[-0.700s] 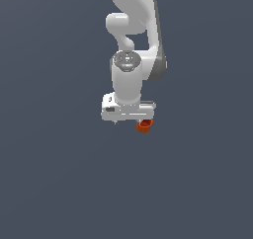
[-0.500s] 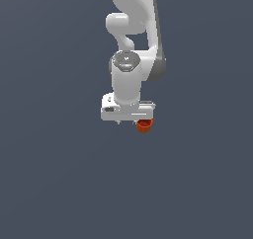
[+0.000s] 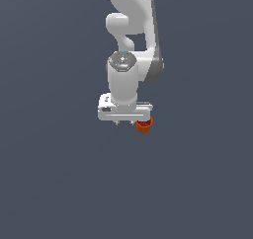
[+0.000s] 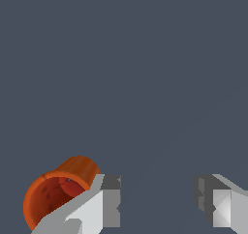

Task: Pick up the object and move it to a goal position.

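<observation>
The orange-red cup (image 3: 144, 126) stands on the grey floor, just at the exterior view's right end of my white gripper (image 3: 124, 122). In the wrist view the cup (image 4: 55, 194) stands upright, with its dark inside facing the camera. It sits outside one finger (image 4: 109, 206), touching or nearly touching that finger's outer side. The gripper (image 4: 157, 204) is open, and only bare floor shows between its two fingers. The hand points straight down and hangs low over the floor.
The white arm (image 3: 131, 30) rises behind the hand toward the top of the exterior view. A flat grey floor (image 3: 59, 183) lies all around, with no other objects in view.
The hand has shifted slightly to the left in the exterior view and now covers a little less of the cup. The cup has not moved. The fingers stay open.
</observation>
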Available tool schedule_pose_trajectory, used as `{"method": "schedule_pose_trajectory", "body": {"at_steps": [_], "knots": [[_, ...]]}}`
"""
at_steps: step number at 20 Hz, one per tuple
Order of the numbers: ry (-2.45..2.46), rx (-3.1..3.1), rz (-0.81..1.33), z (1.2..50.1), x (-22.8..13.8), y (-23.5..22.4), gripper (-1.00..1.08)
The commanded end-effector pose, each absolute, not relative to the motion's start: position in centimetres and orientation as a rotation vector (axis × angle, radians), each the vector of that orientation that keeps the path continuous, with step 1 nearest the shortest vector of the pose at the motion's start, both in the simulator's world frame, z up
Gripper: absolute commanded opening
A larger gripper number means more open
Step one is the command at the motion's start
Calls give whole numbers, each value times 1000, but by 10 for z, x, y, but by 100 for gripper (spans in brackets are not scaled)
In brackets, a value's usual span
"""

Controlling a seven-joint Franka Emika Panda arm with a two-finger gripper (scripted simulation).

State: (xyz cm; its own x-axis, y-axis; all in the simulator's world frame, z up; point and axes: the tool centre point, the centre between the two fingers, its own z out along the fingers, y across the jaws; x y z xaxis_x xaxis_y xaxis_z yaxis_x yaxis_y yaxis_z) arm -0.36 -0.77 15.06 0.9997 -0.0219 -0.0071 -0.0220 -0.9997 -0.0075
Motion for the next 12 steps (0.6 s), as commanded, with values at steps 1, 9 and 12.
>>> {"method": "schedule_pose_trajectory", "body": {"at_steps": [1,9,12], "knots": [[42,-3136,2,149,-5,-6,28],[103,-3149,-65,137,-15,4,28],[137,-3153,-104,131,-22,9,28]]}}
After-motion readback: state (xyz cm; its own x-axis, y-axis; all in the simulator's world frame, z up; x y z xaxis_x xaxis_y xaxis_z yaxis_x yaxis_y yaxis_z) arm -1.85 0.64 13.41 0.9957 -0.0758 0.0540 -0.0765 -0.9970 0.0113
